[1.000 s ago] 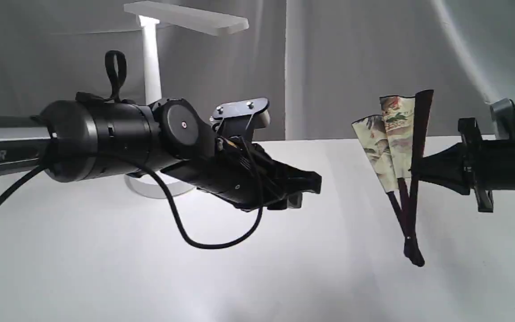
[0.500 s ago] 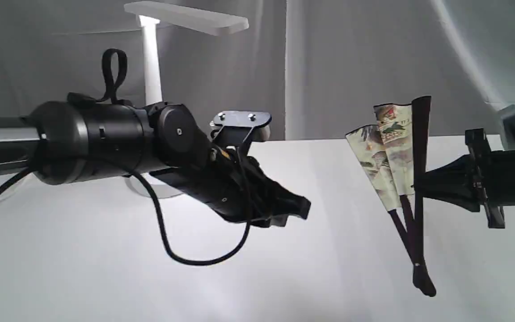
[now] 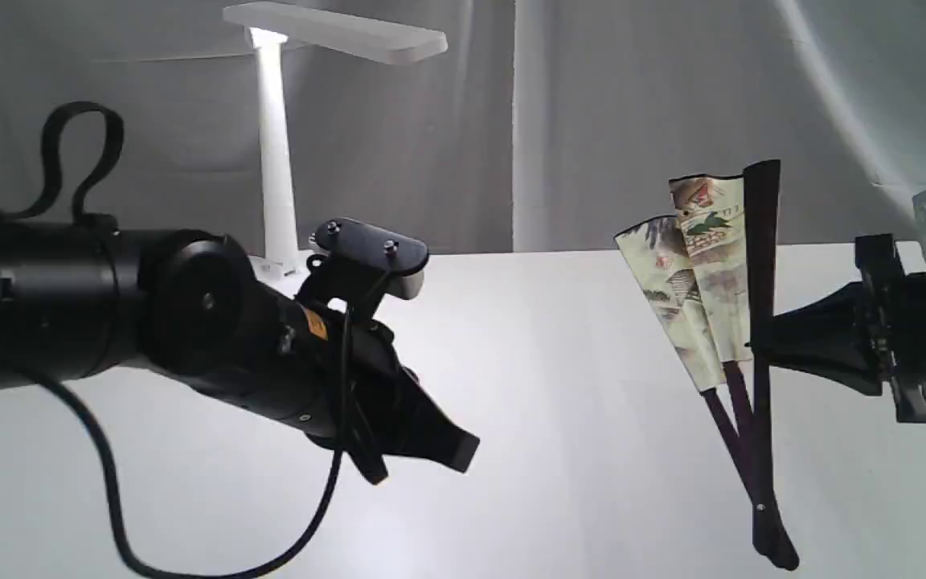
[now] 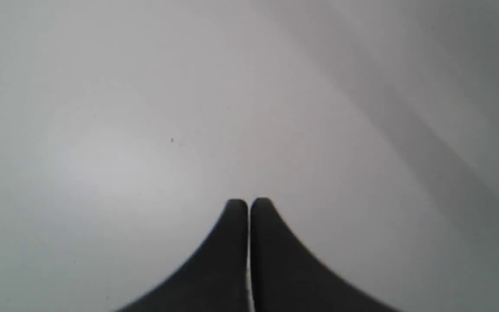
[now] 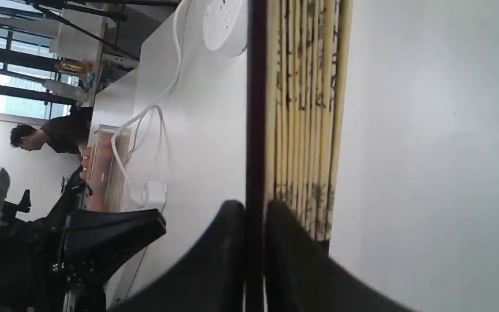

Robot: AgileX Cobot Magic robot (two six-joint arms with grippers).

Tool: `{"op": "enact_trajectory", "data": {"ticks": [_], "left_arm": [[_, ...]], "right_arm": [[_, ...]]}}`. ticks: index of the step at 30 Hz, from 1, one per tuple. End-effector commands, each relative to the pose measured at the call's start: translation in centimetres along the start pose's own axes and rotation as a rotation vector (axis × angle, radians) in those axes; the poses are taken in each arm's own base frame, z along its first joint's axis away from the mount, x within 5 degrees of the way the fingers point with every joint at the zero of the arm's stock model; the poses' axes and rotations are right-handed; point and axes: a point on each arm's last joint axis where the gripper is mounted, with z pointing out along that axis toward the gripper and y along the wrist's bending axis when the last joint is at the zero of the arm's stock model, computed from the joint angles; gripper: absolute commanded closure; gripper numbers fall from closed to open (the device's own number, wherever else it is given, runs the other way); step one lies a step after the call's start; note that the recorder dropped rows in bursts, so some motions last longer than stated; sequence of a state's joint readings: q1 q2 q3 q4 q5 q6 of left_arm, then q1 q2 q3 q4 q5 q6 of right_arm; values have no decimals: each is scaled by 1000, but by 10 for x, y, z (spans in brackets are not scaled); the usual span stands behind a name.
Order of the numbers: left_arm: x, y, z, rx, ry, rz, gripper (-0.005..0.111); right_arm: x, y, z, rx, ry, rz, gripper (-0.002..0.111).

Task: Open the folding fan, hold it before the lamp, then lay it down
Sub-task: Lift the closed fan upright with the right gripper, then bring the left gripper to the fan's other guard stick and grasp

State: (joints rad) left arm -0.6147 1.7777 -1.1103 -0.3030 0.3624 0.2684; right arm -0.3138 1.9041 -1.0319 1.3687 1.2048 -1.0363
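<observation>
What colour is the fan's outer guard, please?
Dark maroon; the fan guard shows best in the right wrist view.

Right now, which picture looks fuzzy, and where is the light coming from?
Left wrist view: the left gripper looks fuzzy at its edges. Exterior view: the lamp glows under its head, brightening the table. Right wrist view: the folding fan looks slightly soft.

A white table (image 3: 559, 346) lay under even light. Behind it hung a grey curtain (image 3: 640, 104) in soft folds. Past the table, a dark-haired person (image 5: 54, 135) in a dark shirt bent near a translucent box (image 5: 102, 173) at the table's edge. Windows (image 5: 20, 106) showed between dark frames.
</observation>
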Motion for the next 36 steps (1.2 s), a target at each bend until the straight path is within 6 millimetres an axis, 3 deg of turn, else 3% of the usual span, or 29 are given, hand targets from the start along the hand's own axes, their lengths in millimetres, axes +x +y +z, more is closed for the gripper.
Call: {"op": "enact_trajectory", "data": {"ticks": [1,8,15,24,28,31,36], "left_arm": [[3,-13,-12,-27,-164,56,107],[26,-30,-18,-67,-475,42,107],[34,-27,-18,-33,-712,-191,107],[40,-37,15,139,-863,-182,107],[45,-33,31,191,-840,-398,105],[44,-33,45,235,-803,-511,97],[39,-36,62,319,-750,-671,75]], "right_arm": [[7,6,-2,-21,-1,-23,108],[12,7,-2,-24,-3,-12,108],[11,11,-4,-28,-13,-26,108],[11,11,-3,-28,-13,-28,108],[11,11,-4,-29,-15,-26,108],[11,11,-4,-29,-15,-26,108],[11,11,-4,-29,-15,-26,108]]}}
